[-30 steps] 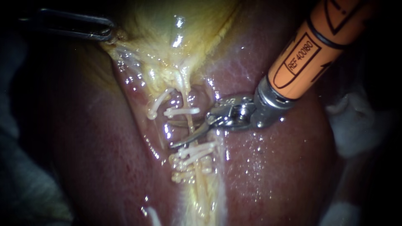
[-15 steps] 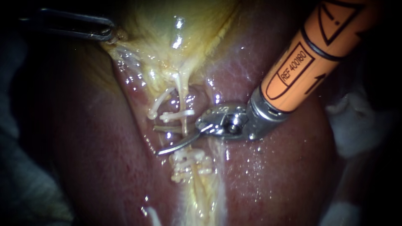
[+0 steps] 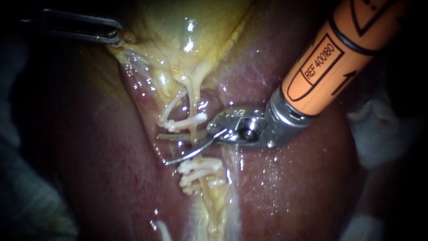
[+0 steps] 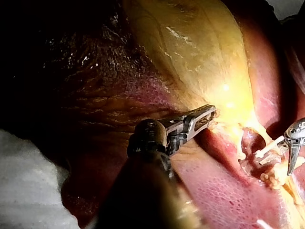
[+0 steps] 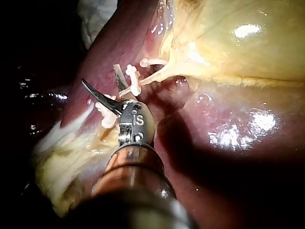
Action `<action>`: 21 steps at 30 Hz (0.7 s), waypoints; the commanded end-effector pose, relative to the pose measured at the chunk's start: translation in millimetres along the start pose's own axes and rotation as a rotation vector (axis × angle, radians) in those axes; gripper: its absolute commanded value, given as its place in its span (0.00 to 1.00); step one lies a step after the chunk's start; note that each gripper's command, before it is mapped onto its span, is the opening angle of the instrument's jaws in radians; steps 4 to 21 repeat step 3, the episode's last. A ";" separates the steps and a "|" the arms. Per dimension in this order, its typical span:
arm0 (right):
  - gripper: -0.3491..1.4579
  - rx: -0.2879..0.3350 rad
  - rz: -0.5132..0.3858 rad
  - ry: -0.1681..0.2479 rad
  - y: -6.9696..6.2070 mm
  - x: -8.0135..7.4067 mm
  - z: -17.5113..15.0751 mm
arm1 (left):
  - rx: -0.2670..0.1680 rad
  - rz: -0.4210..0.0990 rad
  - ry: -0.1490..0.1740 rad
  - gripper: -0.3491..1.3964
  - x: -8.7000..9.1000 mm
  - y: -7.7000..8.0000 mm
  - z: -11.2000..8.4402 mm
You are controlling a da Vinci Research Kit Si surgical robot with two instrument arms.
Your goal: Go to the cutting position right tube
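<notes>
Endoscope view: a wet, glossy, dark-red liver (image 3: pixel 290 187) with white cloth (image 3: pixel 376 134) at its right edge. The orange-shafted right instrument (image 3: pixel 164 149) has its curved metal blades parted astride the thin, pale right tube (image 3: pixel 194 127), between white clips (image 3: pixel 189 121). Left wrist view shows plainly what is dim there: the left instrument (image 4: pixel 204 117), jaws clamped on the soft yellow gallbladder (image 4: pixel 190 47)

bg: dark all round | pale cloth (image 3: pixel 379 134) at R edge, more lower-L, dim | L-wrist cam: white cloth (image 4: pixel 28 191) brightly lit | light: harsh spot at centre, edges fade to black
</notes>
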 end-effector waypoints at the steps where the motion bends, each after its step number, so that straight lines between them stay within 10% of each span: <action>1: 0.93 0.000 0.000 0.000 0.0 -0.1 0.0 | 0.000 0.000 0.000 0.00 0.0 0.0 0.0; 21: 0.91 0.000 0.000 0.000 0.1 -0.2 0.0 | 0.000 0.000 0.000 0.00 0.0 0.0 0.0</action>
